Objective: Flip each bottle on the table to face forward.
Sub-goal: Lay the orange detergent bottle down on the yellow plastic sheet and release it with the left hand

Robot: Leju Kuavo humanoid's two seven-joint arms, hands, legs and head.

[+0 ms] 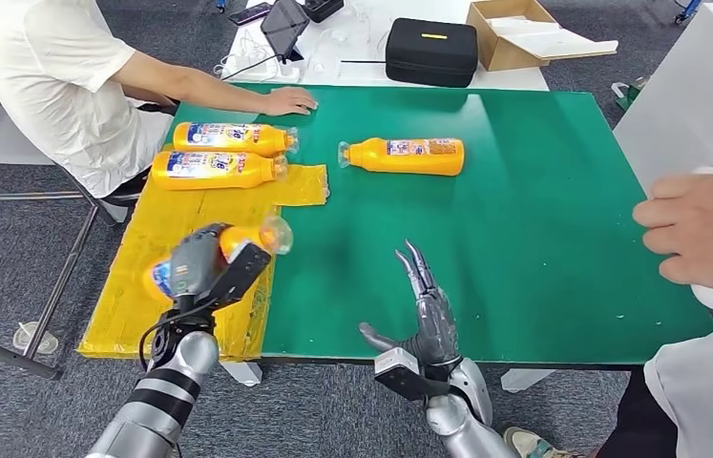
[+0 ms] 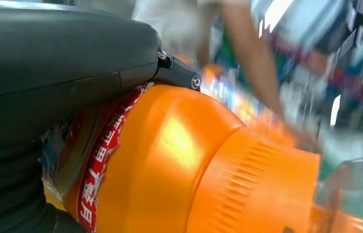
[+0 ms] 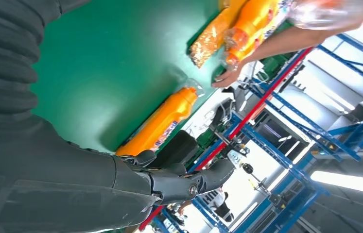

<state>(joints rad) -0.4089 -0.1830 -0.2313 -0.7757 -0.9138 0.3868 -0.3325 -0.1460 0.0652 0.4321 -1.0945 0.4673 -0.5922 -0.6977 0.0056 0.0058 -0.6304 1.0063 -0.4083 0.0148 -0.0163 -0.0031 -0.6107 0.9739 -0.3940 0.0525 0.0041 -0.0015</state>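
Note:
My left hand point(image 1: 207, 269) holds an orange bottle point(image 1: 255, 239) lifted above the yellow sheet point(image 1: 142, 286) at the table's near left; its clear cap points right. Up close in the left wrist view, this orange bottle point(image 2: 179, 165) lies under my left hand point(image 2: 48, 73). Two orange bottles point(image 1: 233, 137) point(image 1: 219, 169) lie side by side at the far left, labels up. A third lying bottle point(image 1: 408, 156) rests mid-table, also seen as the bottle point(image 3: 157, 121) in the right wrist view. My right hand point(image 1: 426, 315) hovers open at the near edge, fingers pointing forward, and appears as the right hand point(image 3: 121, 179).
A seated person's hand point(image 1: 290, 100) rests on the green table's point(image 1: 524, 219) far left edge. Another person's hand point(image 1: 705, 234) reaches in at the right. Behind stand a black case point(image 1: 431, 52), a cardboard box point(image 1: 514, 33) and cables on a white table.

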